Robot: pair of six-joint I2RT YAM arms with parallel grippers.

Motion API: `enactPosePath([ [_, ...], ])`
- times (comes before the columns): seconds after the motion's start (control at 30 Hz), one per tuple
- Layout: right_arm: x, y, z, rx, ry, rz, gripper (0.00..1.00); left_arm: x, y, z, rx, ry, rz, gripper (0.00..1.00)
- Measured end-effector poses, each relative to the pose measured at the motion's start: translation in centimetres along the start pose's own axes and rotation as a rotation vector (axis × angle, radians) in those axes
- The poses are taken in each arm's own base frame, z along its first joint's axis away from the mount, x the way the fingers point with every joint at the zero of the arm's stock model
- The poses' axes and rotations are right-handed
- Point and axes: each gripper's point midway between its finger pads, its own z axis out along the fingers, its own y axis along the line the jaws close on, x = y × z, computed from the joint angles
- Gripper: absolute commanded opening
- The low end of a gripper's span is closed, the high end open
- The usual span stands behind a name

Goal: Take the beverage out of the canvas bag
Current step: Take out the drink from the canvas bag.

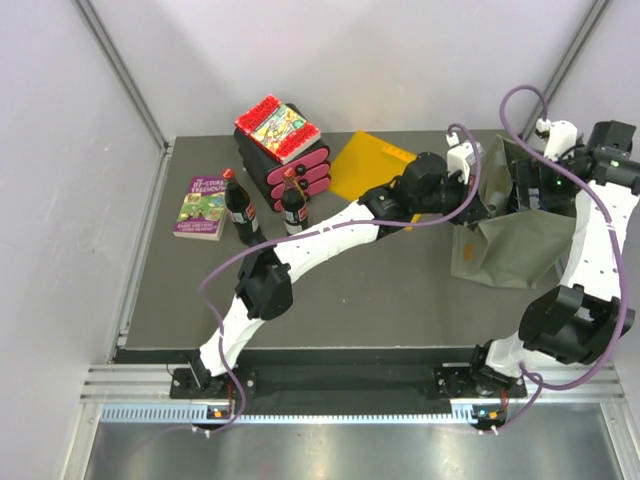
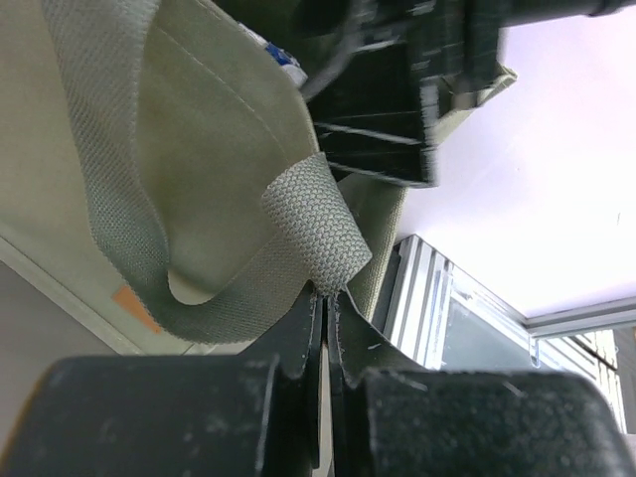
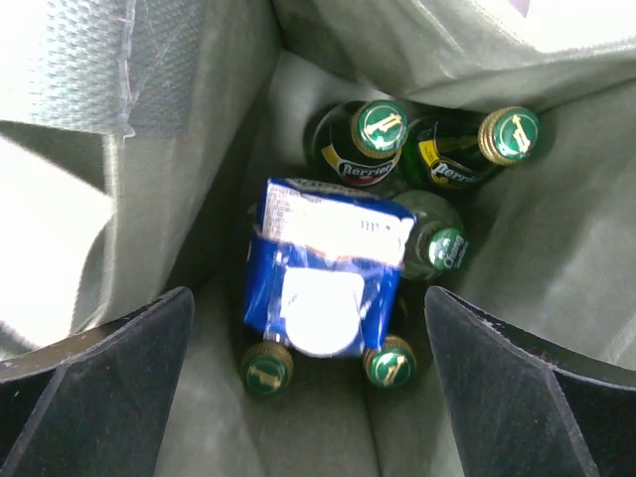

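Note:
The olive-green canvas bag (image 1: 505,240) stands at the table's right. My left gripper (image 2: 328,298) is shut on the bag's woven strap (image 2: 316,224) and holds it up at the bag's left rim (image 1: 470,185). My right gripper (image 3: 308,397) is open and empty above the bag's mouth, looking down inside. Inside stand several green glass bottles with capped tops, among them a Perrier bottle (image 3: 363,139), a second one (image 3: 467,149) and a Chang bottle (image 3: 437,243). A blue and white carton stands among them.
Two dark cola bottles (image 1: 240,208) (image 1: 292,203) stand at the back left beside a purple book (image 1: 203,207), a pink-and-black stack with a book on it (image 1: 283,145), and a flat yellow-orange folder (image 1: 372,165). Grey walls enclose the table.

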Motion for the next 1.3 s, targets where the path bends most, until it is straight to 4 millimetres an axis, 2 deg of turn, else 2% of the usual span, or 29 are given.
enactPosePath([
  [0.23, -0.1, -0.6, 2.0, 0.065, 0.026, -0.050, 1.00, 0.1, 0.1, 0.0, -0.009, 0.001, 0.009, 0.00],
  [0.53, 1.1, -1.6, 4.4, 0.101, 0.055, -0.040, 0.98, 0.1, 0.2, 0.0, -0.019, -0.002, 0.015, 0.00],
  [0.57, 1.2, -1.5, 4.7, 0.097, 0.056, -0.035, 0.95, 0.1, 0.2, 0.0, -0.021, -0.001, 0.015, 0.00],
  [0.6, 1.3, -1.5, 4.9, 0.094, 0.056, -0.034, 0.88, 0.1, 0.3, 0.0, -0.022, 0.000, 0.015, 0.00],
  [0.67, 1.7, -1.2, 5.4, 0.081, 0.060, -0.031, 0.79, 0.1, 0.3, -0.1, -0.027, 0.002, 0.014, 0.01],
  [0.7, 1.9, -1.0, 5.5, 0.073, 0.062, -0.024, 0.66, 0.1, 0.3, -0.2, -0.031, 0.001, 0.014, 0.02],
  [0.77, 1.9, -0.8, 5.8, 0.061, 0.056, -0.025, 0.54, 0.0, 0.5, -0.2, -0.041, -0.001, 0.013, 0.04],
  [0.8, 1.7, -0.7, 5.8, 0.059, 0.047, -0.025, 0.44, -0.1, 0.5, -0.2, -0.046, -0.004, 0.013, 0.05],
  [0.87, 1.6, -0.7, 5.8, 0.057, 0.039, -0.027, 0.35, -0.1, 0.6, -0.2, -0.051, -0.006, 0.012, 0.11],
  [0.93, 1.3, -0.6, 5.4, 0.059, 0.026, -0.031, 0.27, -0.2, 0.7, -0.3, -0.060, -0.009, 0.012, 0.26],
  [1.0, 1.4, -0.3, 5.1, 0.053, 0.025, -0.033, 0.21, -0.4, 1.0, -0.5, -0.075, -0.013, 0.014, 0.36],
  [1.13, 1.1, -0.1, 4.7, 0.045, 0.023, -0.030, 0.15, -0.8, 1.9, -1.2, -0.104, -0.020, 0.013, 0.57],
  [1.3, -0.4, 0.4, 2.7, 0.034, 0.009, -0.023, 0.09, -2.0, 3.3, -3.4, -0.149, -0.038, 0.035, 0.70],
])
